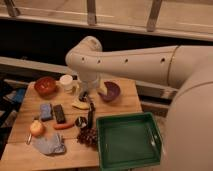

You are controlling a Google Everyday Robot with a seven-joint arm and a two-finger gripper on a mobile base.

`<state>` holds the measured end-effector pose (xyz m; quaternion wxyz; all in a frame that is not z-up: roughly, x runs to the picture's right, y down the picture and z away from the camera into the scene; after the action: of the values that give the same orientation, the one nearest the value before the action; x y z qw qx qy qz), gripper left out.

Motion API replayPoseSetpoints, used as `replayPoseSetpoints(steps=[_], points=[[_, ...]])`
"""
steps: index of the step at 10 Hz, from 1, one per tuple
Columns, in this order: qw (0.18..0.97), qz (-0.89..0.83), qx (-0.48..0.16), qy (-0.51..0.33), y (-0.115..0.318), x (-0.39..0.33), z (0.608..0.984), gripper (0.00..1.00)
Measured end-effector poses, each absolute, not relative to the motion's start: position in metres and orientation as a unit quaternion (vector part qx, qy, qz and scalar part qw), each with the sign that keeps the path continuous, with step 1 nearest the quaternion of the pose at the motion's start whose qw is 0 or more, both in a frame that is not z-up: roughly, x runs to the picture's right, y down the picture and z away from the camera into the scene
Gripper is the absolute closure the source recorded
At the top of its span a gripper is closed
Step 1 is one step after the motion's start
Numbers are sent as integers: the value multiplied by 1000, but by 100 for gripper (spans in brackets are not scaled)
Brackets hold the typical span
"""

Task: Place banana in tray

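We had the gripper [84, 96] high at the table's back-centre, jaws wide w/ nothing in them, well above the banana [80, 105]. The banana lay flat on the wooden table [75, 159], between the white cup [66, 81] and the purple bowl [110, 91], well apart from the tray [129, 141] at front right.

Risks as we judged them:
- The banana was small, curved and prob. slick, so an off-centre pinch could squirt it sideways toward the bowl or cup.
- Coming down too hard could jam the fingertips on the wood.
- A dark slim obj. [91, 113] and a grape bunch [89, 136] sat between the banana and the tray. A low carry could clip them or catch the tray's raised rim.
- Letting go too early would drop it short of the tray.
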<state>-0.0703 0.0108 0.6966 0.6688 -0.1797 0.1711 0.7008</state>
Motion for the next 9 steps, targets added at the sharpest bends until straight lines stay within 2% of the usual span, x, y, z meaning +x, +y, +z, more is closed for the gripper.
replayPoseSetpoints(steps=[4,9], points=[[700,670,-208,133,17,-147,713,20],[700,671,-207,133,16,-144,715,20]])
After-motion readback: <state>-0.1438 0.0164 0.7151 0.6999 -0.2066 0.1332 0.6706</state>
